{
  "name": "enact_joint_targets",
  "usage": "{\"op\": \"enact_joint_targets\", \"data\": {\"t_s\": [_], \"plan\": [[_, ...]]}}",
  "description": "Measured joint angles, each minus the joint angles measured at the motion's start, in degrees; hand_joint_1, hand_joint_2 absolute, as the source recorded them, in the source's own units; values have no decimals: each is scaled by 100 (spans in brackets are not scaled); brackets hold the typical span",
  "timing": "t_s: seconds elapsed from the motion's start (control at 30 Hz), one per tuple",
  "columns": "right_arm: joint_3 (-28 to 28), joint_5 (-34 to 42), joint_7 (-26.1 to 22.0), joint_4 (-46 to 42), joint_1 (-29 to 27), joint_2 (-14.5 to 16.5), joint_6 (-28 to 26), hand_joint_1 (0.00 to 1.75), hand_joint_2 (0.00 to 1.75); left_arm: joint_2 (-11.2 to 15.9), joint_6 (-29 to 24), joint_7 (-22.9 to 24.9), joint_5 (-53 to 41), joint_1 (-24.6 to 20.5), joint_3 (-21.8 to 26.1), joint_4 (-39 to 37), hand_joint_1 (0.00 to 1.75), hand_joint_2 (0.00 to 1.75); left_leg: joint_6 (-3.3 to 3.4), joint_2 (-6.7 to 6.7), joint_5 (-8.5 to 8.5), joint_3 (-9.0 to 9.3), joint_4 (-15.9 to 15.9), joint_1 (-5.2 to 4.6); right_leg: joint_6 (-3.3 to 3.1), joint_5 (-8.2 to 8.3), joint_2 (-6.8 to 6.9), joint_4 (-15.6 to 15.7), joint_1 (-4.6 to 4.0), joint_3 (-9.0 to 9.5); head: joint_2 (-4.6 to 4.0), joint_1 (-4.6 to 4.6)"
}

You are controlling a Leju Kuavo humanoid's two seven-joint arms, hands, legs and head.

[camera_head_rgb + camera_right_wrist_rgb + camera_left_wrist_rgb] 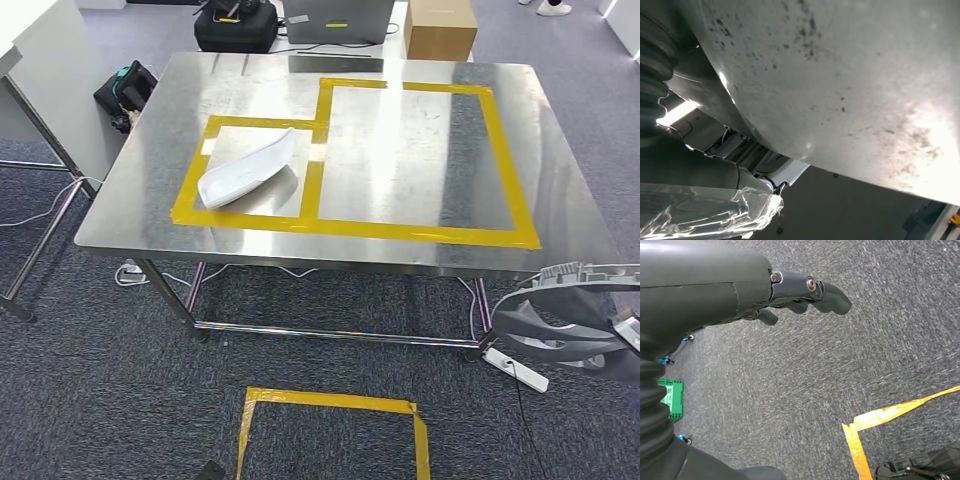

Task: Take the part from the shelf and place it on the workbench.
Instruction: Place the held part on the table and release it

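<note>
**Grey part carried to the workbench, not yet set down**

The grey part (570,320) hangs below the near right corner of the workbench (392,160), out past its near edge and lower than the tabletop. By my judgement the right hand (696,172) carries it, though the part covers the fingers, so the grip itself cannot be made out. A white part (245,170) already lies in the smaller yellow tape box near the left edge of the tabletop; the larger yellow tape box (521,215) beside it stands bare and is the likely target.

To place it well, the part should be raised above the near edge before it goes forward, or its rim may catch the steel lip. It should then be lowered flat inside the larger box, well apart from the white part, and let go only once it rests.

The right wrist view shows what the head view cannot: the pale, speckled underside of the grey part (836,80) pressed close over the hand. The left wrist view shows the left hand (798,295) hanging over the carpet, holding nothing, its fingers loosely bent, near a yellow tape corner (857,432) on the floor.
</note>
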State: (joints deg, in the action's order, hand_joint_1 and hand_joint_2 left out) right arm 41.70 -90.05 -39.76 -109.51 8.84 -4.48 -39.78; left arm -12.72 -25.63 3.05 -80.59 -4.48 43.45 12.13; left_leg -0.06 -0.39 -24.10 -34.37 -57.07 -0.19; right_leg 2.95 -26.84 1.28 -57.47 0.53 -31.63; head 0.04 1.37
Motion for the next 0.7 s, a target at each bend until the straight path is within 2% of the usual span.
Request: {"op": "enact_joint_targets", "data": {"t_s": [0.7], "plan": [[-309, -2, -2, 204, 1, 0, 0, 175, 175, 51, 63, 92, -65, -92, -8, 0, 0, 175, 1, 0, 0, -2, 0, 0, 0, 0, 0, 0, 0, 0, 0, 0]]}}
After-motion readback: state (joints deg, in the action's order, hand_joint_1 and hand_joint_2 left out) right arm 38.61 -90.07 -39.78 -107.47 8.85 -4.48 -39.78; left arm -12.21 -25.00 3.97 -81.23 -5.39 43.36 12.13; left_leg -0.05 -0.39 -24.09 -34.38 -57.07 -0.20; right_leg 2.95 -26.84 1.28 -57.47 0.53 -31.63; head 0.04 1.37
